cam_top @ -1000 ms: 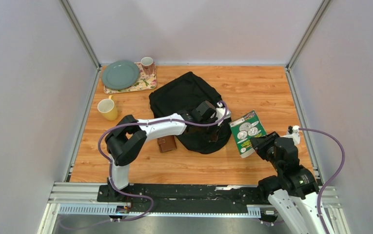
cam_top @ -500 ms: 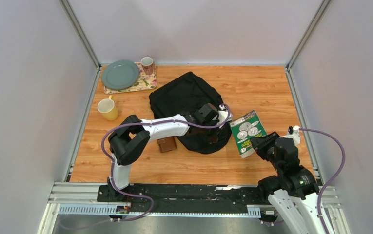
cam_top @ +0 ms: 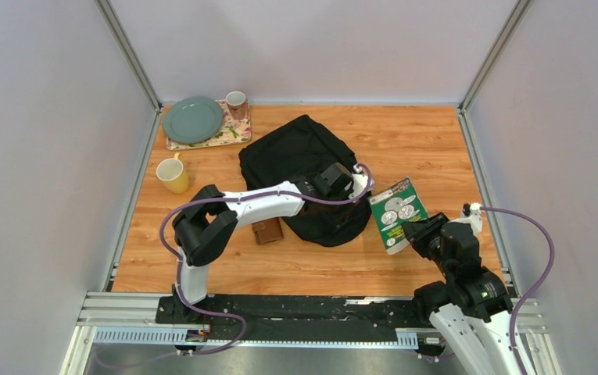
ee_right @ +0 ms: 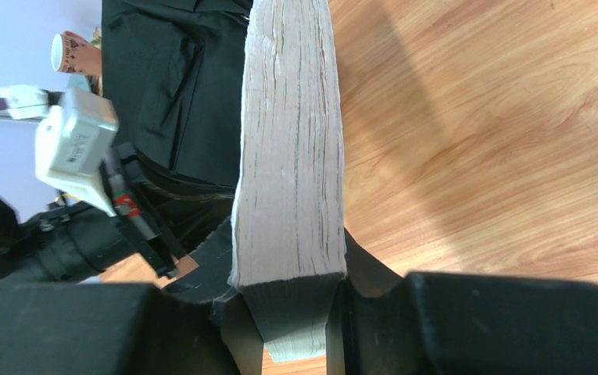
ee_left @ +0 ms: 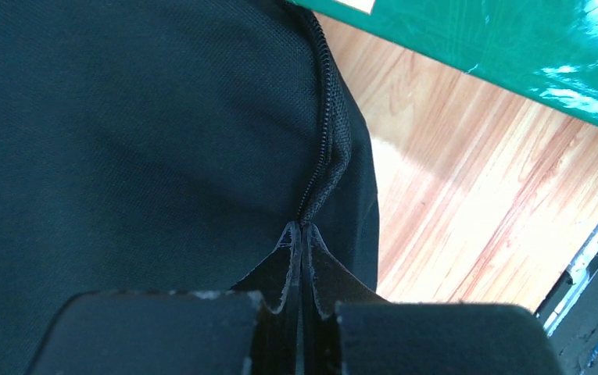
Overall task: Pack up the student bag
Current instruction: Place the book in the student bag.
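The black student bag (cam_top: 295,156) lies flat in the middle of the table. My left gripper (cam_top: 356,187) is at its right edge, shut on the bag's zipper (ee_left: 325,133). In the left wrist view the zip line runs straight up from my closed gripper (ee_left: 302,234) across the black fabric (ee_left: 139,133). My right gripper (cam_top: 420,233) is shut on a thick green book (cam_top: 395,211) and holds it just right of the bag. In the right wrist view the book's page edge (ee_right: 291,141) stands between my gripper's fingers (ee_right: 295,312), with the bag (ee_right: 170,86) beyond.
A small brown wallet (cam_top: 267,231) lies at the bag's near left edge. A yellow mug (cam_top: 173,174) stands at the left. A green plate (cam_top: 193,119) and a patterned cup (cam_top: 236,101) sit on a floral mat (cam_top: 229,134) at the back left.
My left gripper has slid a little to the right along the bag's edge, still shut on the zipper. The right arm and the book have hardly moved.
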